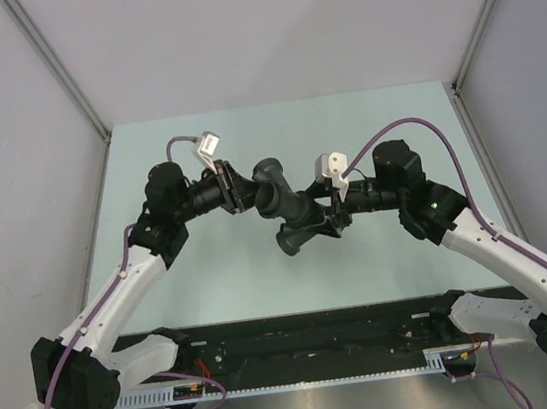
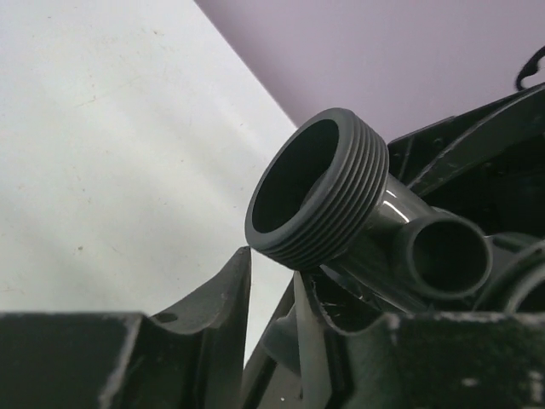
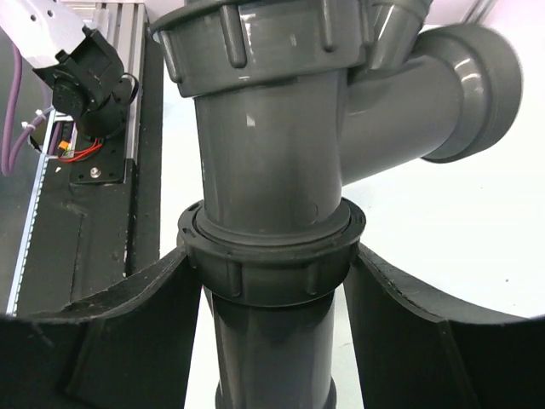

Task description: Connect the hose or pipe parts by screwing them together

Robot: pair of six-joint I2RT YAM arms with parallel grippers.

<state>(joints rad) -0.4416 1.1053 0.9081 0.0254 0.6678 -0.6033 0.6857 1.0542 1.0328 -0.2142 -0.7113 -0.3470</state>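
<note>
Pale green table (image 1: pixel 212 273), grey walls (image 1: pixel 4 149); both arms meet above the table's middle. There the right gripper (image 3: pixel 271 256) pinches the ribbed nut (image 3: pixel 272 277) under the branched fitting (image 3: pixel 272 136), which is held in the air with the tube (image 3: pixel 268 358) below the nut. The left gripper (image 2: pixel 271 277) is slightly spread just under the threaded port (image 2: pixel 319 187), not clamping it.

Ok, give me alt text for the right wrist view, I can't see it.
A branched grey pipe fitting fills the frame, gripped at its ribbed collar nut between the right claw's two black fingers. A side branch angles up to the right, over the white table.
</note>
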